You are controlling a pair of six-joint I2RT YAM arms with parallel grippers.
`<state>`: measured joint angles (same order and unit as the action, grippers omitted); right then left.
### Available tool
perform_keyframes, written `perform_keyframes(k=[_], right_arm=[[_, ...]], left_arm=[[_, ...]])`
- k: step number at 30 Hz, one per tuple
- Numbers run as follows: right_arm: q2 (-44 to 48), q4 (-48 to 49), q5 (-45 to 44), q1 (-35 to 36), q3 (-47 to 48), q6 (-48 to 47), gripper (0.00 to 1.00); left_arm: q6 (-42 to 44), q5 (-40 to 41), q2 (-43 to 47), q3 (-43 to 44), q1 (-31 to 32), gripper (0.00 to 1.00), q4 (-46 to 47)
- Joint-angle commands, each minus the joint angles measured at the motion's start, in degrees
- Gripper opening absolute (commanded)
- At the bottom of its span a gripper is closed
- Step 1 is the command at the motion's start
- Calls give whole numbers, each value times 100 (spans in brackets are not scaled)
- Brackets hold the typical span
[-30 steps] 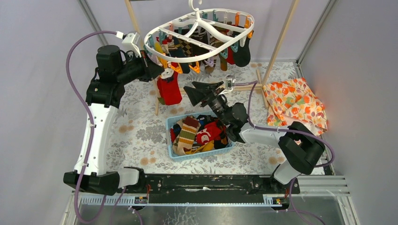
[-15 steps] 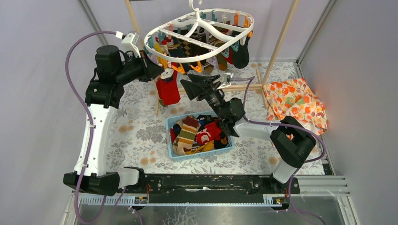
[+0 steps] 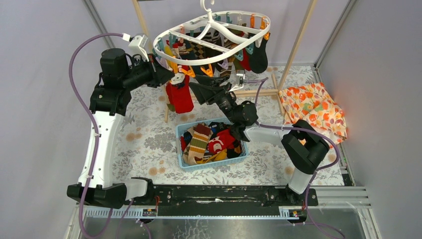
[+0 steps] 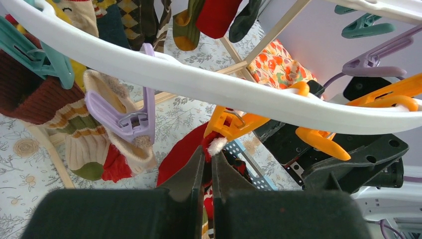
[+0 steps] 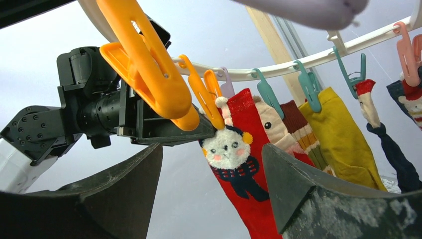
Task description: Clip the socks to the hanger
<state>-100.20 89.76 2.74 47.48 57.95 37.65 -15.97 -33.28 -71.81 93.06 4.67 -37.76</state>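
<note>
The tabletop (image 3: 144,142), covered with a flowered pattern, carries a blue basket (image 3: 214,163) full of mixed socks (image 3: 199,142) in its middle and a folded orange floral cloth (image 3: 313,112) at its right edge. Above the far part hangs the white oval hanger (image 3: 219,57). Its long axis runs from left to right and its right end is a little higher. Many socks are already hanging under it, their long axes vertical. The wooden frame (image 3: 296,47) stands behind and beside it. At the near left rim of the oval a red sock (image 3: 179,97) with a snowman face hangs straight down, cuff up and toe down, well above the tabletop and left of the basket. There is free air under it and on its left side. The left gripper (image 4: 208,162) has its jaws clenched on the cuff of this sock, just under the rim. The right gripper (image 3: 195,92) comes from the right with its jaws spread wide, both to the right of the sock and not touching it. A small orange clip (image 5: 206,102) points down onto the cuff; whether it bites the fabric I cannot tell.
</note>
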Motion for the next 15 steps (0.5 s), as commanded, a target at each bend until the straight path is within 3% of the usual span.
perform_keyframes(k=[1,15], right_arm=[[-79,622,202,-37,313,133,79],[-342,833,527,-156,741,591,78]], left_arm=[[47,-116,137,95,-69,2,67],[98,-186,177,48,-115,2,49]])
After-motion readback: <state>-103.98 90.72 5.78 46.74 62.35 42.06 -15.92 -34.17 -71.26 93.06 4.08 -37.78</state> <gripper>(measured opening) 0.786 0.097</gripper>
